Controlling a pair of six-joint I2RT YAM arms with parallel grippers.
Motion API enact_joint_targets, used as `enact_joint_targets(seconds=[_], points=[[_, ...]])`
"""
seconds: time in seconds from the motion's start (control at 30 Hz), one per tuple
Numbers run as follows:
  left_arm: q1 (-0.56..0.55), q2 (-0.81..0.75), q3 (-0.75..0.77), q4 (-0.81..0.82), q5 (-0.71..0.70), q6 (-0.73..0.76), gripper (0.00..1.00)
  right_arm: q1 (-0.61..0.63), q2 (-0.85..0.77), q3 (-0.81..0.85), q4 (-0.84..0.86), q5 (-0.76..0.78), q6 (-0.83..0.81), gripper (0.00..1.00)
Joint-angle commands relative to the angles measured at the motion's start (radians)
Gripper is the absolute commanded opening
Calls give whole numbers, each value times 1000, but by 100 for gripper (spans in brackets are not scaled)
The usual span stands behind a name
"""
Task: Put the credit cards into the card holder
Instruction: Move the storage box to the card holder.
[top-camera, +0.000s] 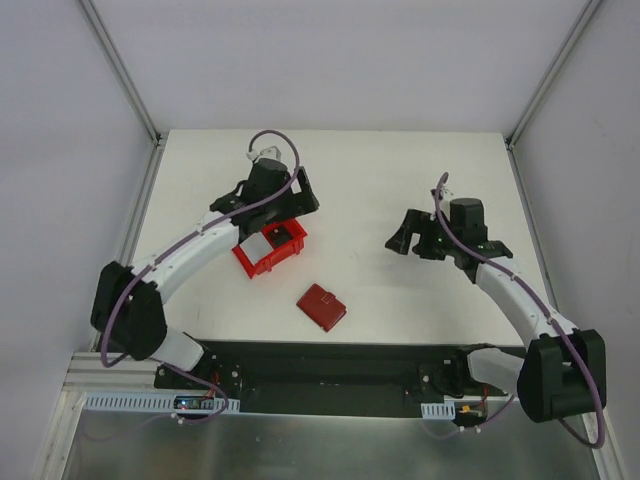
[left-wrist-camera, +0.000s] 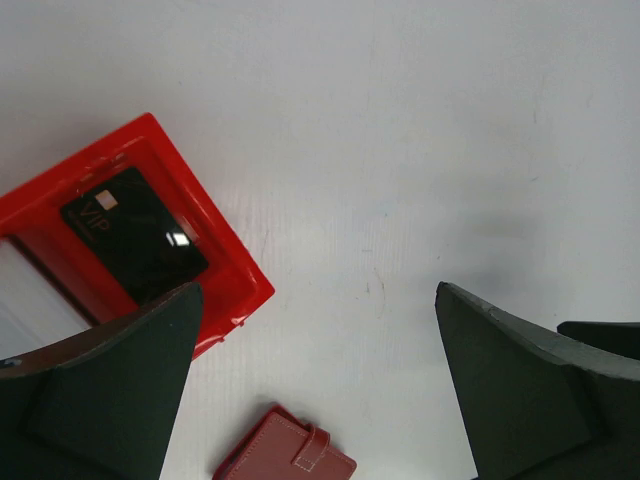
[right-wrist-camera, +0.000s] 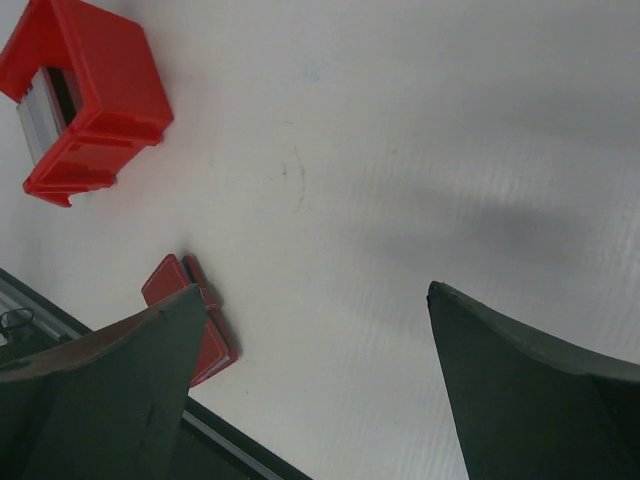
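Left claw (left-wrist-camera: 318, 300): wide open, nothing in it, hanging over the far side of the red bin (top-camera: 290, 246). The bin sits left of centre on the worktop (top-camera: 400, 170).

Cards (top-camera: 258, 246): pale piece lying flat in the bin. There's a black card marked VIP (left-wrist-camera: 135, 235) in there too, face up beside it. Nothing is loaded yet.

Card holder (top-camera: 321, 306): just right of and nearer than the bin, apart from it, flat on the worktop. Looks folded shut with the snap tab over the edge.

Right claw (right-wrist-camera: 315, 300): also wide open and empty, well off to the right, angled back towards the holder.

My read of the step: right claw goes into the bin for one card.
- Narrow the jaws before descending; this wide they'd straddle the bin wall.
- Come in from above and pinch one card by its edges.
- The plastic is slick and the bin is light. Lift straight up, or the bin drags along.
- The holder needs unsnapping first. That's a job for the right claw, with one side pinned so it doesn't skate.
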Motion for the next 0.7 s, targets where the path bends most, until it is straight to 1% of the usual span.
enact_joint_targets(seconds=[0.0, 0.1, 0.2, 0.27, 0.33, 0.47, 0.6, 0.67], points=[[40, -208, -83, -24, -179, 60, 99, 130, 79, 133, 36, 78, 32, 94], [148, -341, -201, -37, -170, 53, 99, 248, 188, 257, 10, 161, 22, 93], [303, -465, -327, -37, -142, 44, 99, 357, 344, 415, -74, 251, -12, 93], [381, -528, -387, -38, -122, 57, 99, 409, 438, 527, -125, 293, -43, 93], [443, -565, -427, -53, -102, 70, 99, 449, 527, 639, -168, 301, -67, 93], [518, -601, -493, -60, -72, 67, 99, 513, 696, 859, -237, 311, -87, 93], [554, -591, -522, -63, -38, 82, 99, 561, 838, 1020, -286, 313, -118, 91], [554, -591, -530, -69, -19, 82, 99, 576, 900, 1093, -326, 323, -133, 91]])
